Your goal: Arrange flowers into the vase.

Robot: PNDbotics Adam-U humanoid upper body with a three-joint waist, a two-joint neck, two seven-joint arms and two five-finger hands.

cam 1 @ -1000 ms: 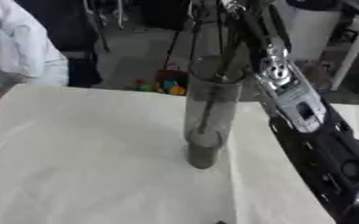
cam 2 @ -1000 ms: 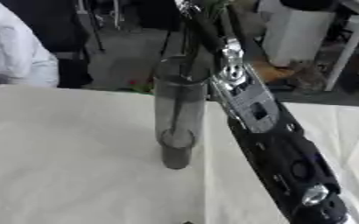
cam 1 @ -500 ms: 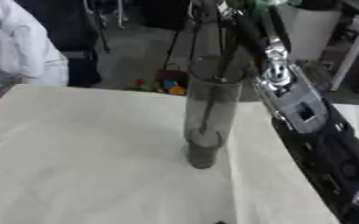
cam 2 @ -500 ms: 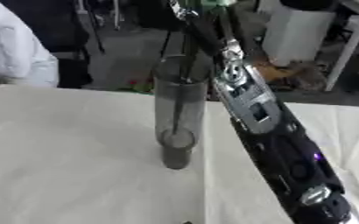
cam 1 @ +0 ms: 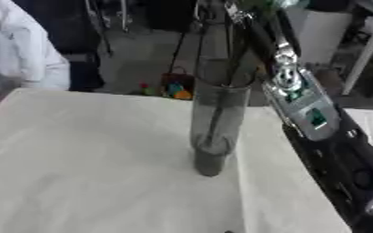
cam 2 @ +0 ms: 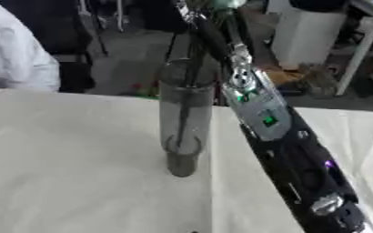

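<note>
A tall clear vase stands centre frame on the white table, a dark stem inside. The right hand reaches overhead at the top edge, finger state unclear. Judged mid-insertion; next, release and withdraw.

Your right arm reaches in from the lower right past the tall smoky glass vase, which stands upright on the white-covered worktop with a dark stem inside.

Probably a lab: white coat, metal stands (blurred).
</note>
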